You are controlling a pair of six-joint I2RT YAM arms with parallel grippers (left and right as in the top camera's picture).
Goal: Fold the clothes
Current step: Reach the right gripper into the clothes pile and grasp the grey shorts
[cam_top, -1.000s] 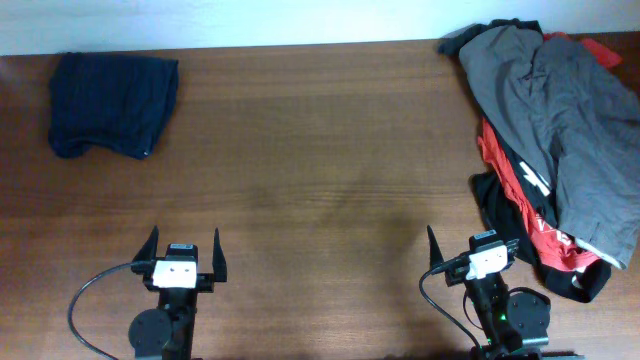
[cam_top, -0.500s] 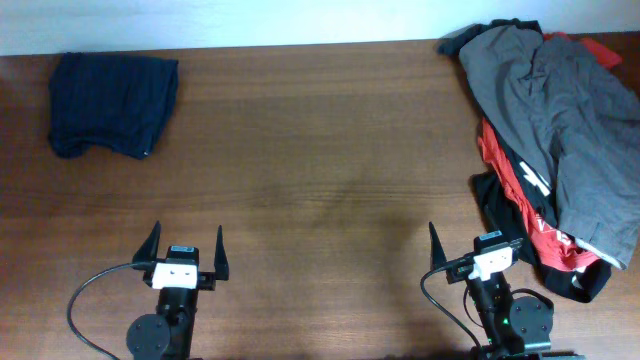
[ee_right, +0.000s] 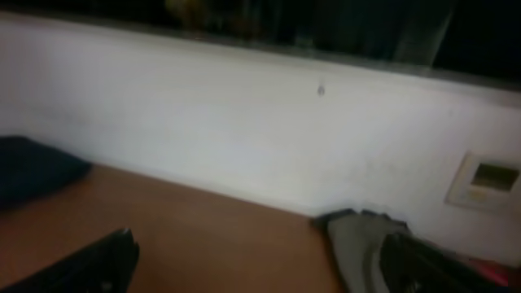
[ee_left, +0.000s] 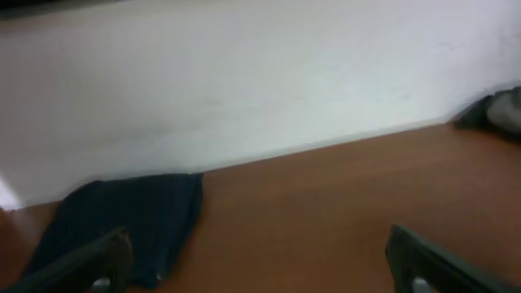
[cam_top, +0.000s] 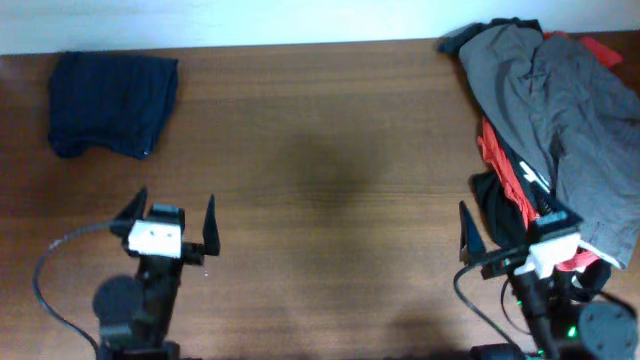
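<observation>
The grey shorts (cam_top: 560,110) lie crumpled on top of a heap of clothes at the table's far right; they also appear in the right wrist view (ee_right: 366,248) and as a dark edge in the left wrist view (ee_left: 501,110). My right gripper (cam_top: 508,225) is open and empty, just left of the heap's near end, with its right finger over the clothes. In its own view (ee_right: 260,268) the right finger stands in front of the grey cloth. My left gripper (cam_top: 170,210) is open and empty over bare wood at the front left (ee_left: 256,268).
A folded navy garment (cam_top: 110,100) lies at the back left (ee_left: 122,220). Under the shorts are a red garment (cam_top: 495,150) and a black one (cam_top: 493,200). A white wall (ee_left: 260,89) runs behind the table's far edge.
Both arms have moved away from the front edge. The right gripper has swung right toward the heap of clothes. The left gripper has shifted slightly left. Both stay open.
</observation>
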